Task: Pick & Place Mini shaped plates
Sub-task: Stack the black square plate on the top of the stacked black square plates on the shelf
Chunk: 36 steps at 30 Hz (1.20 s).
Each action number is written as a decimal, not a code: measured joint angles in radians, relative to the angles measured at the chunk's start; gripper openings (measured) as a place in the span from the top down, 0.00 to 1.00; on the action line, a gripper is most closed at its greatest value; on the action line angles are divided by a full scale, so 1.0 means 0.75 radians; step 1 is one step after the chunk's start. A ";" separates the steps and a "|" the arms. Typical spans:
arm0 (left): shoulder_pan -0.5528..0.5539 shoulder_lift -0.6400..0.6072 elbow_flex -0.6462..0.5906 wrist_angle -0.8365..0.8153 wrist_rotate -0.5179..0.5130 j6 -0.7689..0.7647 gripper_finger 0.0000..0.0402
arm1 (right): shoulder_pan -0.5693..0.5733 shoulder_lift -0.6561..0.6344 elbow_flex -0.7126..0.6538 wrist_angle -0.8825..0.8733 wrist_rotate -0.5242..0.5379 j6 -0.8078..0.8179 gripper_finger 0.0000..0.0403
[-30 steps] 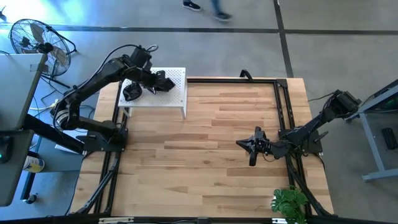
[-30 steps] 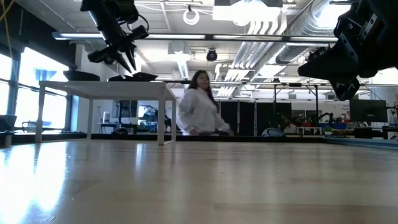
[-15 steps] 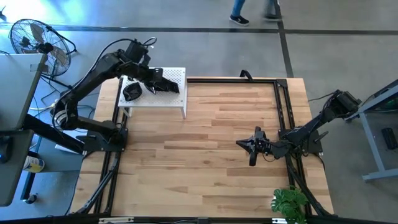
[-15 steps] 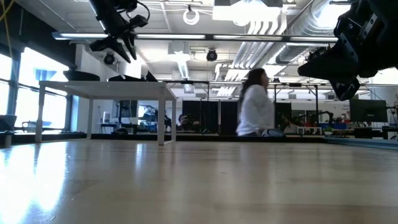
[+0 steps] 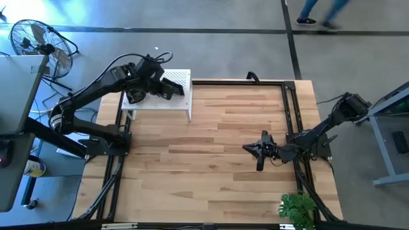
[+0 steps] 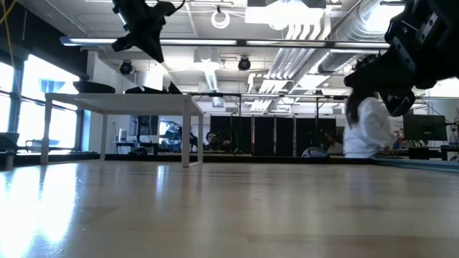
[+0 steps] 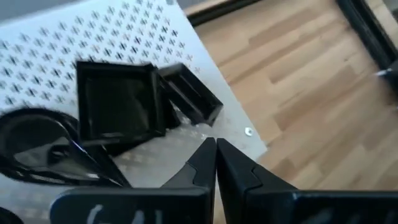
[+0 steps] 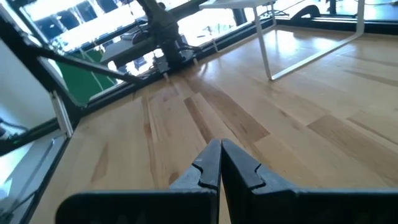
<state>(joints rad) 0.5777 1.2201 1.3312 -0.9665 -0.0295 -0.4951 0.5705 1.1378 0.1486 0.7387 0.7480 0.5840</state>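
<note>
Left wrist view: left gripper (image 7: 216, 149) pressed together, empty, above white perforated stand (image 7: 50, 43). Glossy black square mini plate (image 7: 118, 102) ahead on stand; spread fingers before descending onto rim.

Open-plan lab: exposed ceiling ducts (image 6: 315, 43), floor fan (image 5: 35, 38), workstations behind.

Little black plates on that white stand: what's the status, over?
Left gripper shut, empty, above white perforated stand. Square plate and other mini plates on stand, none held. Right gripper shut, idle over table. Nothing blocking.
</note>
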 joint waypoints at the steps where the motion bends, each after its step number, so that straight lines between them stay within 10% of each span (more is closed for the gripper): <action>1: -0.005 0.002 0.000 -0.003 0.012 -0.026 0.98 | 0.000 0.000 0.000 0.001 0.008 0.015 1.00; 16: 0.033 0.262 0.066 0.003 0.009 -0.154 0.67 | -0.030 -0.001 0.000 0.124 0.013 -0.140 1.00; 36: 0.033 0.296 0.120 -0.039 -0.080 -0.159 0.78 | -0.036 -0.001 0.000 0.233 -0.030 -0.256 1.00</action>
<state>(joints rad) 0.6022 1.4418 1.4212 -0.9959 -0.0898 -0.6140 0.5432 1.1374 0.1486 0.9138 0.7258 0.3917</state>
